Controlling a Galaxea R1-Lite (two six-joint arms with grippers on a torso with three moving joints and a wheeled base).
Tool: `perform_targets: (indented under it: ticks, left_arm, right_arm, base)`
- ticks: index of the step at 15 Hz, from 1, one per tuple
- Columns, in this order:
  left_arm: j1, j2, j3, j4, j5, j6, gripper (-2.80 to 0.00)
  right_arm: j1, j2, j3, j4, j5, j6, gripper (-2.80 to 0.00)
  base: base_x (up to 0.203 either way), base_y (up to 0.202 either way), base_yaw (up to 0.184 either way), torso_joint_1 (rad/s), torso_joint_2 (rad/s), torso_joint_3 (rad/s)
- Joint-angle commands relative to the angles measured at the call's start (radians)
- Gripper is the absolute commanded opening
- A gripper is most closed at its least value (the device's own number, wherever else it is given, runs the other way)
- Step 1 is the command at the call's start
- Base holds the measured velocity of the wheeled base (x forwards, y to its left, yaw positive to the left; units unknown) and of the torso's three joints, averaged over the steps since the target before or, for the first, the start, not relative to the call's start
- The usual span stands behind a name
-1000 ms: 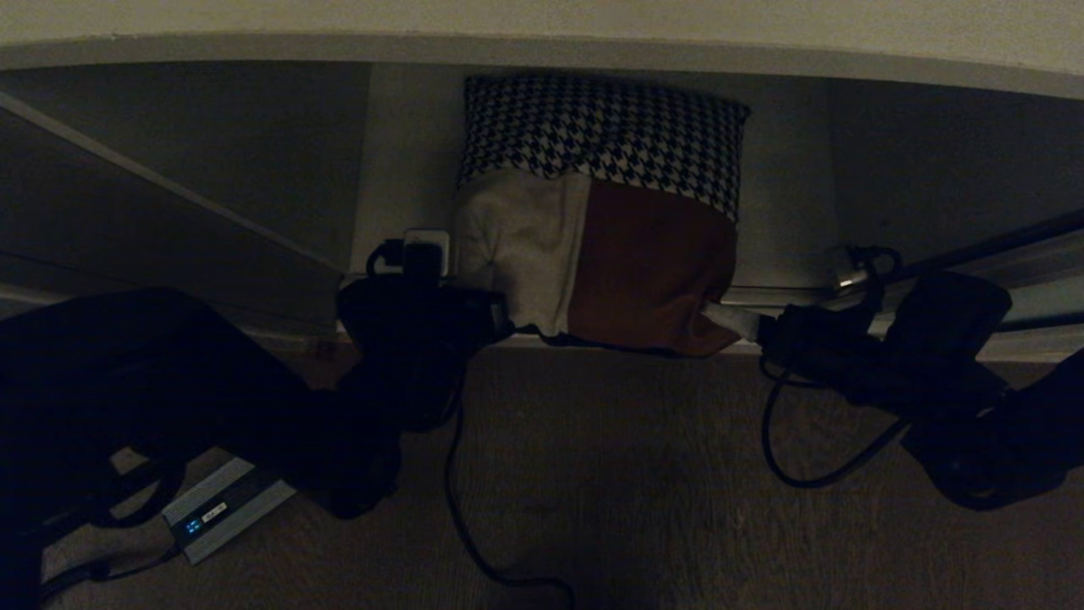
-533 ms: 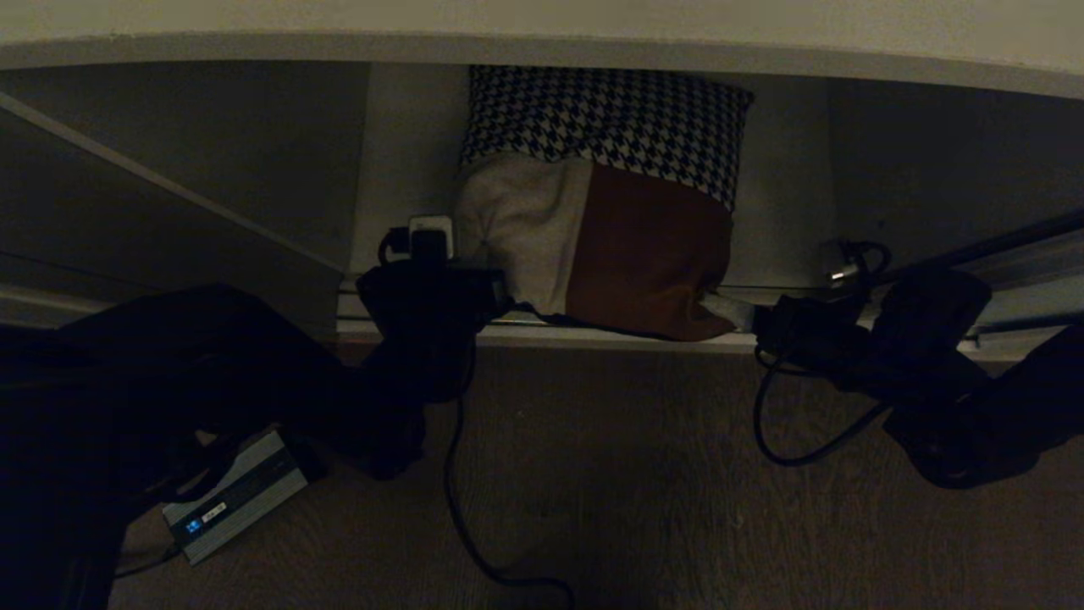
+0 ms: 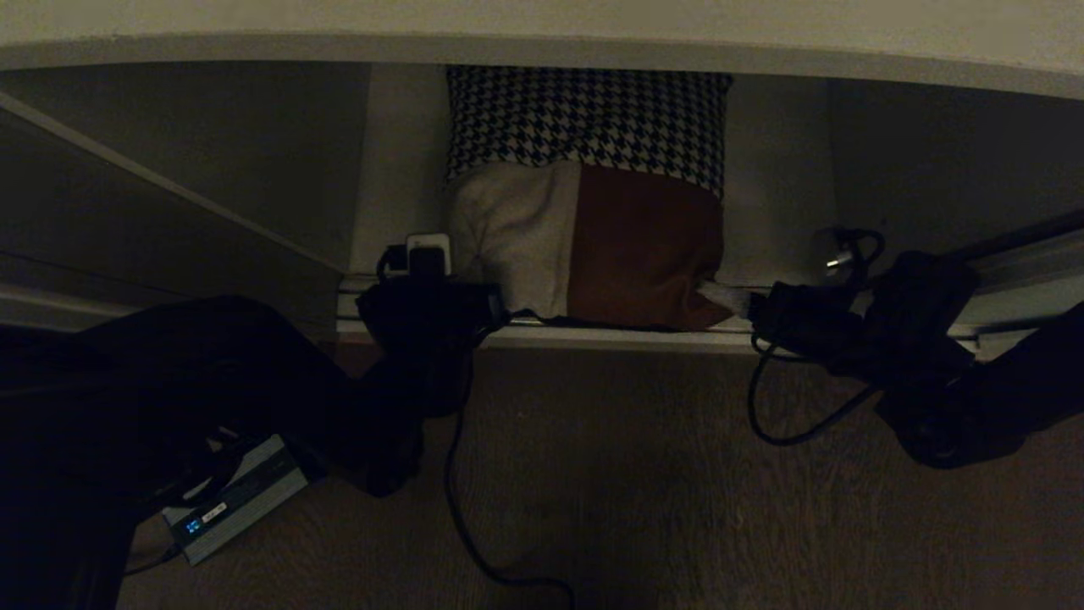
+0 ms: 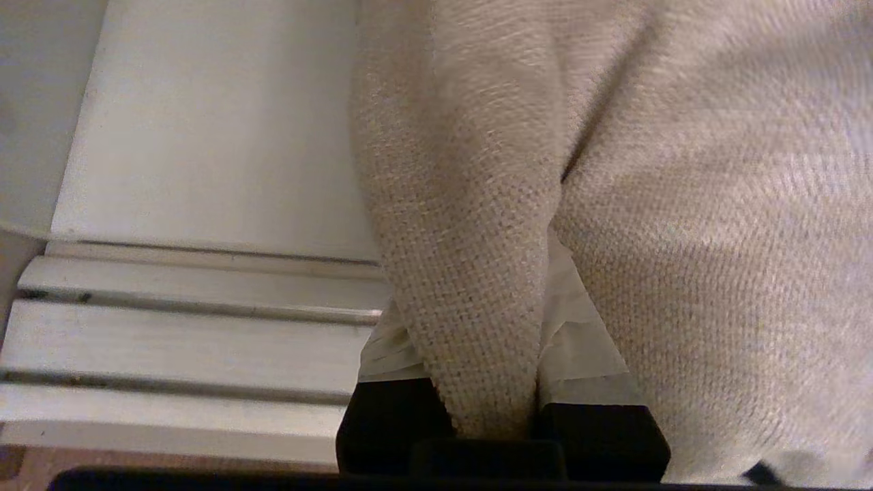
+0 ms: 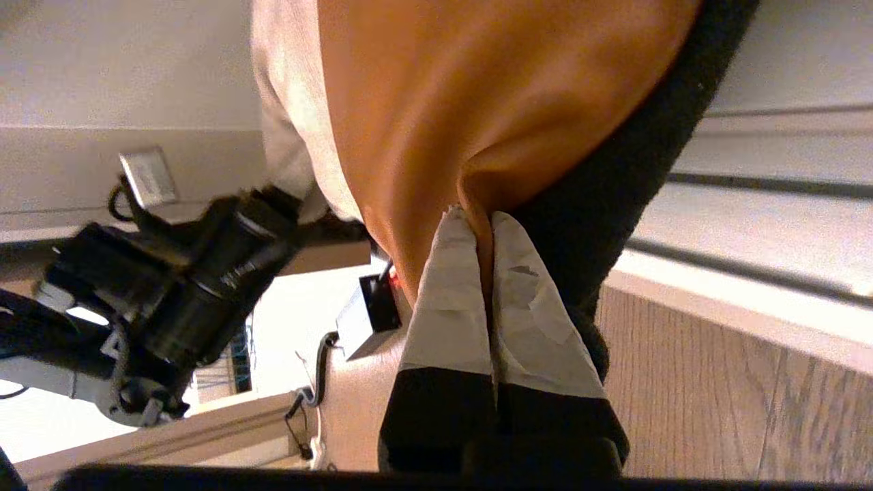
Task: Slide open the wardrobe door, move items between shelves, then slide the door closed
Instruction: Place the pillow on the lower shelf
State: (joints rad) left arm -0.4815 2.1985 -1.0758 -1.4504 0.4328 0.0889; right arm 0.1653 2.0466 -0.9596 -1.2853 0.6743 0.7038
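Head view only: whole cushion (image 3: 584,203) sits in the open wardrobe compartment, houndstooth patch at the back running under the upper shelf (image 3: 542,51), beige and rust patches at the front, near edge over the bottom shelf (image 3: 610,339) edge. Left gripper (image 3: 500,307) clamps the cushion's beige front corner, right gripper (image 3: 720,296) clenches on the rust front corner; both arms reach in from the wood floor (image 3: 627,483). Small grey box (image 3: 233,500) with a lit blue display lies on the floor under the left arm. Left wrist view adds detail: a fold of beige weave (image 4: 477,286) pinched between the fingers (image 4: 586,348), white base board and door tracks (image 4: 184,334) beside it. Right wrist view: taped fingers (image 5: 450,300) pressed together on the rust fabric (image 5: 464,102), cushion's dark back side (image 5: 627,164) next to it, left arm's wrist (image 5: 184,279) across the way. Sliding door not identifiable.
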Motion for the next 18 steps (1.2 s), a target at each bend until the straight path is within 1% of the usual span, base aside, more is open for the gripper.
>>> perform_targets:
  ticks: [1,3,4,7,10,11,12,15,18]
  left_arm:
    - [0.0,0.009,0.001,-0.008,0.003,0.009,-2.8]
    - [0.0,0.013,-0.009,-0.005,0.003,0.014,-2.8]
    - [0.0,0.015,-0.017,-0.005,0.004,0.014,0.0]
    - [0.0,0.007,-0.03,-0.013,0.004,0.015,0.0]
    - [-0.008,-0.04,-0.012,-0.018,0.001,0.022,0.0]
    - [-0.019,-0.083,0.016,-0.016,-0.001,0.029,0.0]
    - [-0.035,-0.124,0.07,-0.009,-0.004,0.036,0.0]
    - [-0.102,-0.239,0.174,0.026,-0.012,0.042,0.0]
    - [-0.109,-0.263,0.249,0.042,-0.02,0.042,0.0]
  right_arm:
    - [-0.001,-0.005,-0.009,-0.005,0.004,0.005,-2.8]
    - [-0.011,-0.002,-0.016,-0.005,0.004,0.005,-2.8]
    - [-0.013,-0.002,-0.016,-0.005,0.004,0.005,-2.8]
    - [-0.015,0.003,-0.008,-0.008,0.004,0.006,-2.8]
    - [-0.014,0.016,-0.006,-0.011,0.004,0.007,-2.8]
    - [-0.013,0.017,-0.002,-0.012,0.004,0.006,-2.8]
    - [-0.013,0.018,0.001,-0.012,0.004,0.007,-2.8]
    - [-0.013,0.013,0.015,-0.014,0.004,0.006,-2.8]
    - [-0.012,0.01,0.016,-0.014,0.004,0.006,-2.8]
  base:
    - [0.0,0.0,0.0,0.0,0.0,0.0]
    - [0.0,0.0,0.0,0.0,0.0,0.0]
    - [0.0,0.0,0.0,0.0,0.0,0.0]
    - [0.0,0.0,0.0,0.0,0.0,0.0]
    - [0.0,0.0,0.0,0.0,0.0,0.0]
    - [0.0,0.0,0.0,0.0,0.0,0.0]
    - [0.0,0.0,0.0,0.0,0.0,0.0]
    - [0.0,0.0,0.0,0.0,0.0,0.0]
    - [0.0,0.0,0.0,0.0,0.0,0.0]
